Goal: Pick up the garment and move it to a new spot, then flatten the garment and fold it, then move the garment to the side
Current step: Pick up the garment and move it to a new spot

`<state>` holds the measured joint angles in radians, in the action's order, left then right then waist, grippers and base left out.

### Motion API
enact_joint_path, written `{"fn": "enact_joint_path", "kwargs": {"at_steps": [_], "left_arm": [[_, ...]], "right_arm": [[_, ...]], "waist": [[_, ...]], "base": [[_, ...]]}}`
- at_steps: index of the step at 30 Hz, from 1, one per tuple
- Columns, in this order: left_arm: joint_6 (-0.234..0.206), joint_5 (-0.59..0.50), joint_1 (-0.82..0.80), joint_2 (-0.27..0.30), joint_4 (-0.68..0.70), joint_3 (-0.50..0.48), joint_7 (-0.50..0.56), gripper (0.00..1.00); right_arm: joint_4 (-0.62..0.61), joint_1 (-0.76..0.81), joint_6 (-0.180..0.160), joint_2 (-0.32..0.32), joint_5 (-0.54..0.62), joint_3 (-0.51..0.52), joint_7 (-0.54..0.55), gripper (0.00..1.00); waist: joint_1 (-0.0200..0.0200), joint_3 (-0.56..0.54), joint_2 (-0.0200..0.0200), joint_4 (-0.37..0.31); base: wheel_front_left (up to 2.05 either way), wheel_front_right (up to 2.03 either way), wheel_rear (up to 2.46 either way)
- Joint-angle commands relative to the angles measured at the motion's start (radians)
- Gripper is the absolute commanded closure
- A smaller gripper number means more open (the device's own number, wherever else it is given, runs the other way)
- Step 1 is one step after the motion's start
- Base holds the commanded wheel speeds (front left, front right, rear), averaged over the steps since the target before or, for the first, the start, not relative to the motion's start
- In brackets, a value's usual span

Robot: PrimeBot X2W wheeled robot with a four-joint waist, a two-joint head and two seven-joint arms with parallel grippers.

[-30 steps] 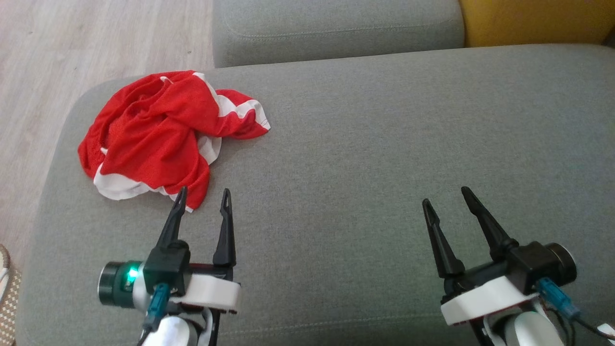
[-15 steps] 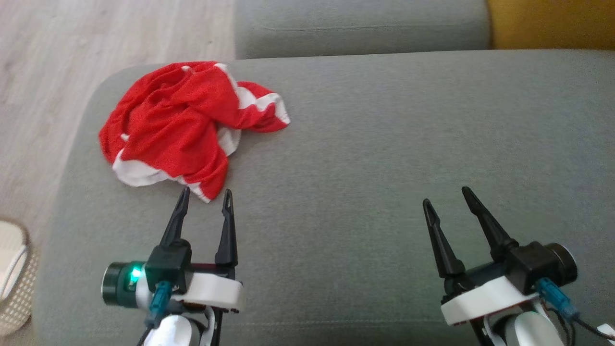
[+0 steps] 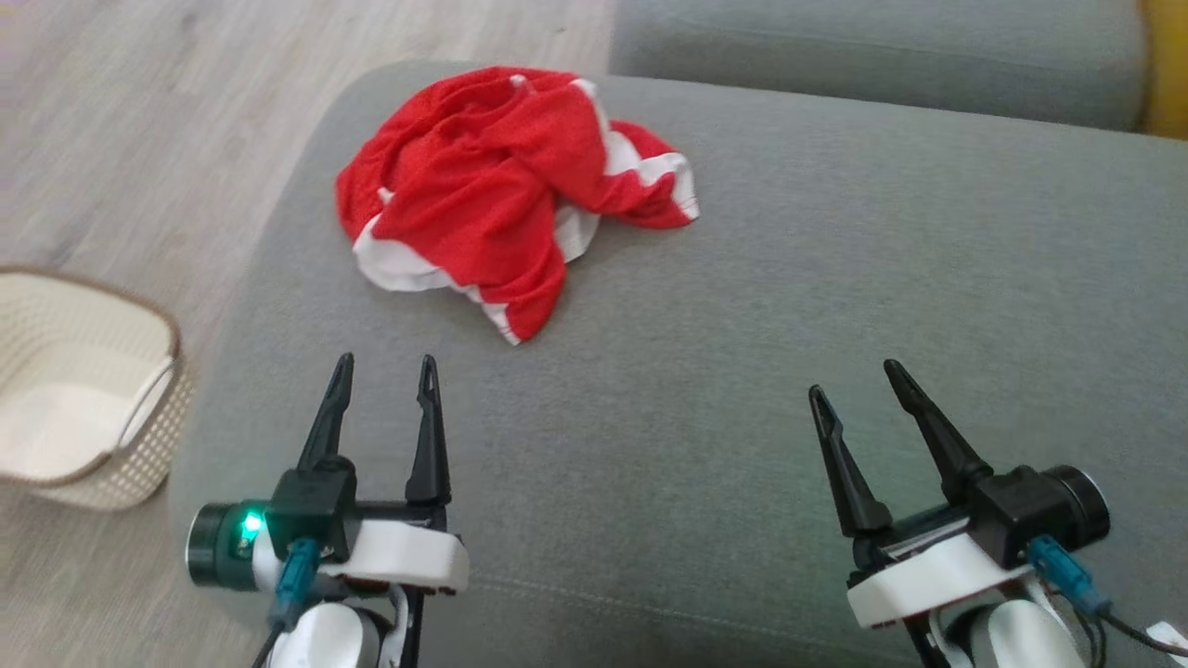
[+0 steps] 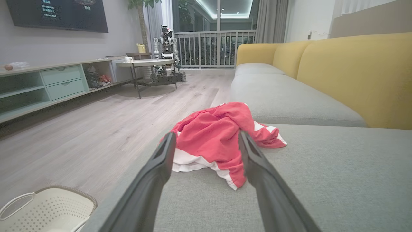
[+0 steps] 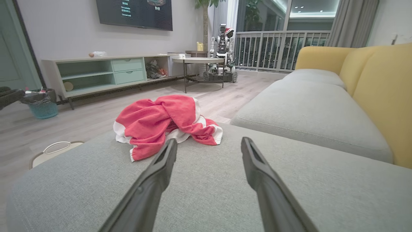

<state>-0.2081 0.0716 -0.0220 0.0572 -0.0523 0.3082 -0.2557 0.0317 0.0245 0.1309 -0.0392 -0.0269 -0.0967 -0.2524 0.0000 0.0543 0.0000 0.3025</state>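
The garment [image 3: 492, 199] is a crumpled red mesh piece with white trim, lying in a heap near the left end of the grey sofa seat [image 3: 835, 306]. In the left wrist view the garment [image 4: 212, 135] lies straight ahead between my fingers, and in the right wrist view the garment [image 5: 161, 120] lies ahead to the left. My left gripper [image 3: 385, 371] hovers over the seat a little short of the heap, open and empty. My right gripper [image 3: 858, 376] stands open over bare seat far to the right, holding nothing.
A cream perforated basket [image 3: 74, 390] stands on the wooden floor [image 3: 167, 139] left of the sofa. A second grey cushion [image 3: 872, 46] lies beyond, with a yellow backrest [image 4: 354, 74] at the right. Across the room are a low cabinet, a round table and another robot.
The head camera has swung left, so the garment now sits nearer the picture's centre and the basket has come into view. Both grippers stay open and keep their places in the picture.
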Motion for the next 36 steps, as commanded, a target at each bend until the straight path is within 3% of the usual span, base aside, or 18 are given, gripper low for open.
{"fn": "enact_joint_path", "kwargs": {"at_steps": [1,6,9,13,19,23,31,36], "left_arm": [[0.0,0.002,-0.047,-0.005,0.04,-0.037,-0.006,0.0],[0.002,0.018,-0.06,-0.006,0.056,-0.051,-0.006,0.0],[0.025,0.042,-0.111,-0.007,0.073,-0.072,-0.006,0.0],[0.114,0.055,-0.253,0.003,0.059,-0.105,-0.006,0.0],[0.257,0.114,-0.569,0.069,-0.139,-0.141,0.036,0.0],[0.304,0.152,-0.791,0.114,-0.276,-0.145,0.137,0.0],[0.337,0.237,-1.037,0.191,-0.553,-0.067,0.39,0.0],[0.337,0.225,-1.121,0.261,-0.693,-0.032,0.468,0.0]], "right_arm": [[-0.03,-0.056,0.0,-0.011,0.008,-0.023,-0.009,0.0],[-0.029,-0.07,0.0,-0.011,0.018,-0.03,-0.009,0.0],[-0.03,-0.08,0.0,-0.011,0.026,-0.036,-0.009,0.0],[-0.03,-0.098,0.0,-0.011,0.044,-0.034,-0.009,0.0],[-0.04,-0.14,0.0,-0.011,0.062,-0.037,-0.009,0.0],[-0.04,-0.174,0.0,-0.011,0.07,-0.05,-0.009,0.0],[-0.046,-0.223,0.0,-0.011,0.065,-0.056,-0.009,0.0],[-0.051,-0.244,0.0,-0.011,0.054,-0.066,-0.009,0.0]], "waist": [[0.0,0.022,0.0,0.031],[0.0,0.046,0.0,0.043],[0.0,0.068,0.0,0.033],[0.0,0.113,0.0,0.003],[0.0,0.219,0.0,-0.064],[0.0,0.291,0.0,-0.115],[0.0,0.373,0.0,-0.212],[0.0,0.404,0.0,-0.262]], "base": [[0.0,0.0,0.0],[0.0,0.0,0.0],[0.0,0.0,0.0],[0.0,0.0,0.0],[0.0,0.0,0.0],[0.0,0.0,0.0],[0.0,0.0,0.0],[0.0,0.0,0.0]]}}
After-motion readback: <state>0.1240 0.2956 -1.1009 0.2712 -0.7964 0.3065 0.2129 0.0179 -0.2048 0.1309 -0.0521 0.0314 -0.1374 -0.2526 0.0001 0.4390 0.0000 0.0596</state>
